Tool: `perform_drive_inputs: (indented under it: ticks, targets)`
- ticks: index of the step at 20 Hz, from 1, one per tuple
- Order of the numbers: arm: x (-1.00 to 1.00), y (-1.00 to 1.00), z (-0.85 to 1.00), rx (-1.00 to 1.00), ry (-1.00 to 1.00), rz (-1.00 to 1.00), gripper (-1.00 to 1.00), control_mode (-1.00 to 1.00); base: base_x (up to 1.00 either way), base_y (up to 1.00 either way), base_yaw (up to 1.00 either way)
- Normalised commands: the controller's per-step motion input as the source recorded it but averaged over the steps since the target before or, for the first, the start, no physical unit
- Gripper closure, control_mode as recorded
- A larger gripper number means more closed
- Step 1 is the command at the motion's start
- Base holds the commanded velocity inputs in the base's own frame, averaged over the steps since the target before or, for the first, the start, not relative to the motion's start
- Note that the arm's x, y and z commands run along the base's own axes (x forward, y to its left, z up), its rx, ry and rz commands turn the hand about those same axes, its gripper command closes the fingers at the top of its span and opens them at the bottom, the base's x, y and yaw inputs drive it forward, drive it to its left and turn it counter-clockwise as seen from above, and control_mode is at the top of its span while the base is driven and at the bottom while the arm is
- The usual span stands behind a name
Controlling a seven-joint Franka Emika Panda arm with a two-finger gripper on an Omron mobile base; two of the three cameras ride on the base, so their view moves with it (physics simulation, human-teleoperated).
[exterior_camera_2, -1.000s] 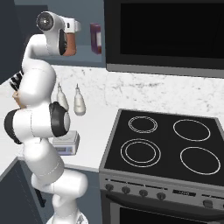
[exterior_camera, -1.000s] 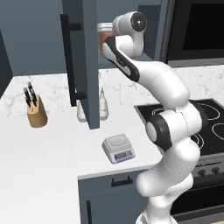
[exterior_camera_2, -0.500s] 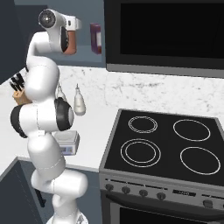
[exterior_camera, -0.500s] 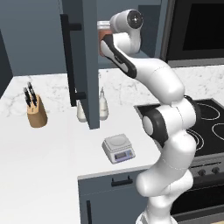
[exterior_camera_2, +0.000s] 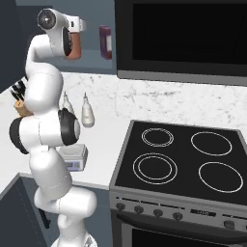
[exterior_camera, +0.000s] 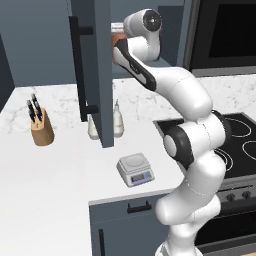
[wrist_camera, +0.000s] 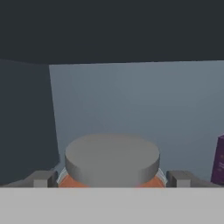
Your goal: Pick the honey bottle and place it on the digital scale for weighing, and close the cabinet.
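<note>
The honey bottle (wrist_camera: 112, 159) is held up at the cabinet shelf, its grey lid close in front of the hand and orange contents showing below. My gripper (wrist_camera: 112, 178) is closed, with one fingertip (wrist_camera: 43, 178) on each side of the jar. From the right base view the jar (exterior_camera_2: 74, 50) sits just under my raised hand. The cabinet door (exterior_camera: 92, 70) hangs open, its black bar handle (exterior_camera: 80, 65) facing out. The digital scale (exterior_camera: 135, 169) lies bare on the counter below, also seen as the scale (exterior_camera_2: 72, 157) behind my arm.
A purple box (exterior_camera_2: 106, 42) stands on the shelf right of the jar. Two white shaker bottles (exterior_camera: 117, 121) and a knife block (exterior_camera: 41, 127) stand by the wall. The stove (exterior_camera_2: 178, 164) is to the right, with a dark microwave (exterior_camera_2: 183, 36) above it.
My elbow has barely moved while the hand stayed high at the shelf, edging along with the jar. The scale and door have not moved.
</note>
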Motion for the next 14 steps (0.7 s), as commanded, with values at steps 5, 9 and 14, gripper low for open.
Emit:
perform_drive_inputs:
  ticks: [5, 9, 14]
  targets:
    - [-0.80, 0.00, 0.02, 0.00, -0.17, 0.00, 1.00, -1.00, 0.00, 0.00, 0.00]
    - [-1.00, 0.00, 0.03, 0.00, -0.18, 0.00, 1.00, -1.00, 0.00, 0.00, 0.00]
    - [-1.00, 0.00, 0.00, 0.00, -0.07, 0.00, 1.00, -1.00, 0.00, 0.00, 0.00]
